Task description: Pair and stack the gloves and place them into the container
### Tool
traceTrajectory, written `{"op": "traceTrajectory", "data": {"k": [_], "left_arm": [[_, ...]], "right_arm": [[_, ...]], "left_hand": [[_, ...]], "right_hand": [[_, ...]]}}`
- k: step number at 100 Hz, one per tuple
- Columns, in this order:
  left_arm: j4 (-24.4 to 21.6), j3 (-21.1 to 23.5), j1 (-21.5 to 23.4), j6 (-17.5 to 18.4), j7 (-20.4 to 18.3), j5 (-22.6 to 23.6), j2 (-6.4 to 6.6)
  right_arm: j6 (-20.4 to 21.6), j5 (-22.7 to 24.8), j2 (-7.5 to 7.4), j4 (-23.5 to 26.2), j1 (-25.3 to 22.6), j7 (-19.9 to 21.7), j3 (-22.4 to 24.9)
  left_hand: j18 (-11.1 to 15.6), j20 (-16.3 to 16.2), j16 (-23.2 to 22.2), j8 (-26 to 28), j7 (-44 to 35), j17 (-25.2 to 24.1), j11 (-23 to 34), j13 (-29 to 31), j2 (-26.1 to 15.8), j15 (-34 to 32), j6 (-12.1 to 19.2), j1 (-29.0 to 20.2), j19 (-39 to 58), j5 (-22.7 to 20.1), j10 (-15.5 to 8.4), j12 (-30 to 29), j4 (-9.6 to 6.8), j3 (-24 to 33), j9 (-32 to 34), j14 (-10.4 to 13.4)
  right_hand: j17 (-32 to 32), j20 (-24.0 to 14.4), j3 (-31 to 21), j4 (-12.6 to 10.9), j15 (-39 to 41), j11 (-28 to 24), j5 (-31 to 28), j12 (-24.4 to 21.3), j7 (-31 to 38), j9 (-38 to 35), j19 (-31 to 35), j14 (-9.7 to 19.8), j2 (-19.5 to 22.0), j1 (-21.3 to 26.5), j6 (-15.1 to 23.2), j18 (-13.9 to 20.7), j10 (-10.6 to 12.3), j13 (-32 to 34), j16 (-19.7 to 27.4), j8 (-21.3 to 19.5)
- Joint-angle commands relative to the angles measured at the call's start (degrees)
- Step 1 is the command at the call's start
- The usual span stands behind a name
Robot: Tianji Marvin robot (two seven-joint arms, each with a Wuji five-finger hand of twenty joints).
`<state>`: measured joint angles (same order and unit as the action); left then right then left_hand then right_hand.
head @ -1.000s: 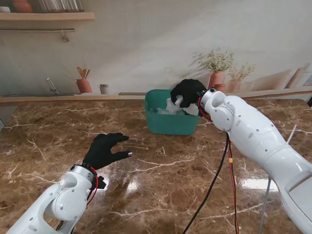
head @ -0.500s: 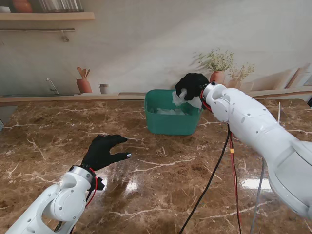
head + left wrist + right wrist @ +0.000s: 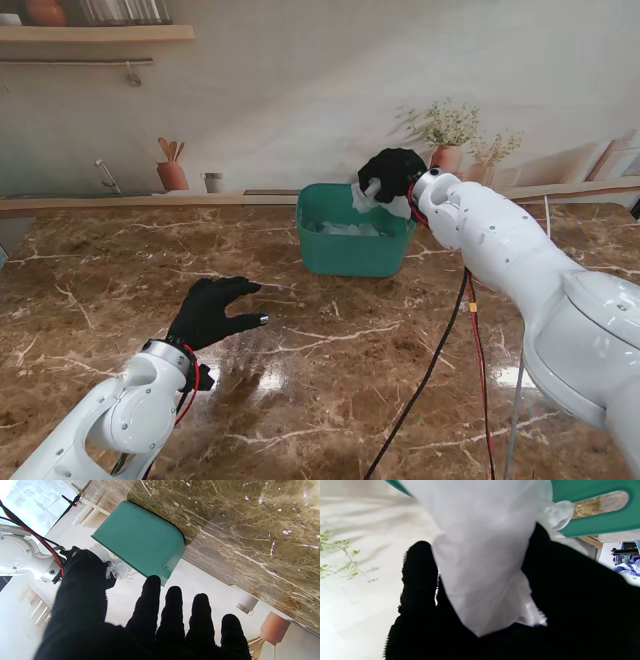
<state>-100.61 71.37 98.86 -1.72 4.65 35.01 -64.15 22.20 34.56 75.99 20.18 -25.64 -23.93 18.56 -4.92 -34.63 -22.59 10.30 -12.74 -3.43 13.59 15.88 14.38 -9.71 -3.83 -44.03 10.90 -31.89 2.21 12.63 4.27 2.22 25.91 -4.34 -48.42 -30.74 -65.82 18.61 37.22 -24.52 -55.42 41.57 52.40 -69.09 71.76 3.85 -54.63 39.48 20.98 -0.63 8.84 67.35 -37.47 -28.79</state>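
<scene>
Marble-patterned brown surface point(image 3: 330, 380), glossy, carries the scene. Left robot hand point(image 3: 213, 311), in a black knit covering, hovers over the near-left part of the surface, palm down, fingers spread and holding nothing; the left wrist view shows its fingers point(image 3: 172, 610) apart with clear gaps.

Teal plastic rectangular container point(image 3: 350, 250) sits farther from me, near the middle of the surface, just in front of the back ledge. Pale translucent material lies inside it; whether that is one glove or several cannot be told.

Right robot hand point(image 3: 392, 172), also black-covered, is over the container's far-right corner, above the rim. It is clenched around a bunch of thin translucent white disposable gloves point(image 3: 368, 196), which hang from it toward the container's opening. The right wrist view shows the white film point(image 3: 482, 562) draped across the palm, with the container's teal rim and handle slot point(image 3: 595, 517) just beyond.

Black and red cables point(image 3: 455, 340) trail from the right arm across the surface.
</scene>
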Motion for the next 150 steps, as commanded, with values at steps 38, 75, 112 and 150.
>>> {"op": "traceTrajectory", "data": {"k": [38,75,112,150], "left_arm": [[0.00,-0.03,0.13,-0.46,-0.24,-0.03,0.06],[0.42,0.07,-0.06,-0.03,-0.02,0.08,0.04],[1.01,-0.15,-0.52,0.99,0.70,0.17,-0.05],[1.86,-0.56,-1.09,2.31,1.19,0.37,-0.07]], "right_arm": [[-0.87,-0.67,-0.59,1.44,0.97,7.59,-0.91],[-3.33,1.50,-4.23,8.78,-1.03,12.39,3.75],[-6.00,11.86,-12.62,29.48,-11.57,21.72,20.23],[-4.88,20.22,-15.86,45.23,-25.34,26.17,35.39]], "left_hand": [[0.88,-0.73,0.69,0.14,-0.13,-0.86,-1.26,-3.10,-2.53,2.42,1.41,-1.43,-2.14,-0.66,-1.42,-0.74,-1.86,-2.46,-1.39,2.55],[1.02,-0.66,0.77,0.15,-0.12,-0.80,-1.41,-3.19,-2.58,2.59,1.54,-1.44,-2.14,-0.38,-1.67,-0.83,-1.88,-2.57,-1.59,2.90],[1.08,-0.92,0.74,0.15,-0.16,-0.84,-1.30,-3.10,-2.43,2.54,1.47,-1.43,-1.92,-0.51,-1.69,-0.78,-1.88,-2.57,-1.51,2.90],[0.96,-1.03,0.66,0.09,-0.06,-0.85,-1.25,-3.12,-2.37,2.41,1.17,-1.31,-1.88,-0.66,-1.43,-0.74,-1.88,-2.58,-1.43,2.60]], "right_hand": [[15.34,-1.20,-0.53,-9.07,-19.76,8.21,10.23,-18.72,-26.10,16.40,-13.96,-1.09,2.89,-16.01,-10.43,-3.22,-1.92,-15.44,12.00,-1.03],[22.07,-1.64,2.59,-8.64,-23.35,11.90,16.05,-22.42,-32.55,22.72,-19.21,-1.66,4.53,-23.97,-12.09,-3.60,-2.46,-21.85,14.74,1.79],[24.77,-1.16,5.42,-9.31,-24.60,13.11,17.55,-23.61,-33.65,25.08,-23.36,-0.52,7.66,-25.00,-12.36,-2.95,-2.47,-24.42,15.62,2.45],[24.97,-1.49,6.00,-9.41,-24.95,13.50,17.66,-23.95,-34.14,25.21,-24.24,-0.60,7.96,-25.40,-12.27,-2.87,-2.51,-24.83,15.92,2.71]]}}
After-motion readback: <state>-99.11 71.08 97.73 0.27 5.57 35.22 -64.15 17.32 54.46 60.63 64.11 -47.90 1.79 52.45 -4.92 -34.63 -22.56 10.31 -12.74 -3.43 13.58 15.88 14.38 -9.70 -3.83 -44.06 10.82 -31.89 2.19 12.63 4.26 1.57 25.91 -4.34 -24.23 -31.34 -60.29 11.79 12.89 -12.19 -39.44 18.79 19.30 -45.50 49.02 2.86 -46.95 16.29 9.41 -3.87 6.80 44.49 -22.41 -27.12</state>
